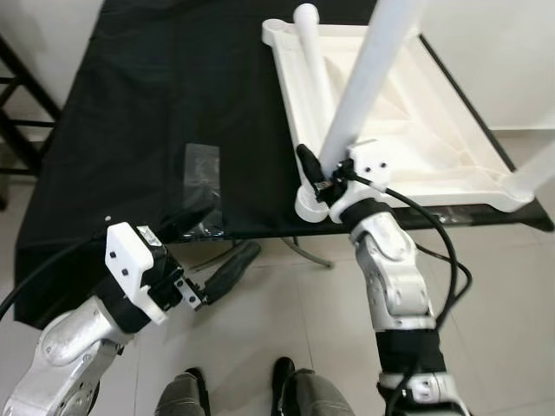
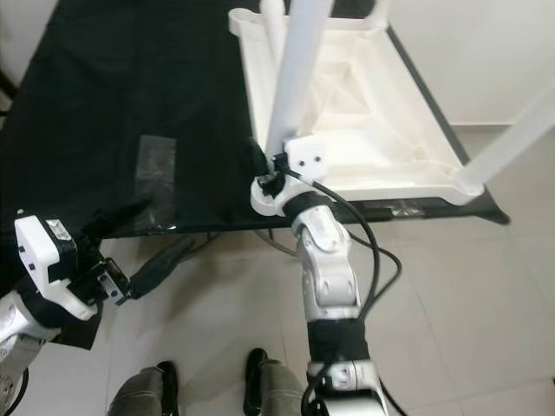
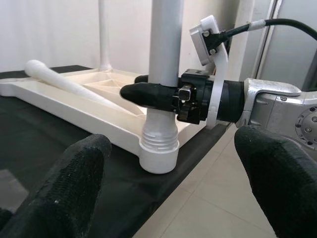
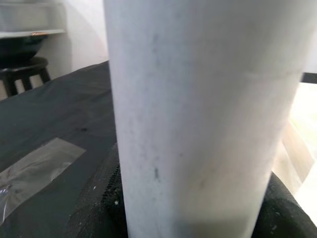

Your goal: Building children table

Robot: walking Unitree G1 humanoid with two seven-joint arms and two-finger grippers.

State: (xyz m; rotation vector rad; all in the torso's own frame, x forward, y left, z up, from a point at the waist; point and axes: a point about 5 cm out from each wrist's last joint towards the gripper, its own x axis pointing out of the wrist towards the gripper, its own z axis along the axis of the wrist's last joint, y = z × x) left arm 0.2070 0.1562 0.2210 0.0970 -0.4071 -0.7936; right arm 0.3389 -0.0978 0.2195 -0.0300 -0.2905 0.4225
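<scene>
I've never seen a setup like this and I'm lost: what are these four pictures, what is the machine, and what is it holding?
This is a humanoid robot with two silver arms, each ending in a gripper of two long black fingers. The two top-down pictures come from cameras on its head; the other two come from cameras on its wrists.

A white plastic children's tabletop lies upside down on a surface covered with black cloth. The right gripper is closed around a white round table leg that stands upright in the tabletop's near corner socket. Another white leg lies loose on the tabletop, and one more stands at the corner to the robot's right.

The left gripper hangs open and empty beyond the cloth's near edge. A strip of clear tape is stuck to the cloth.
</scene>
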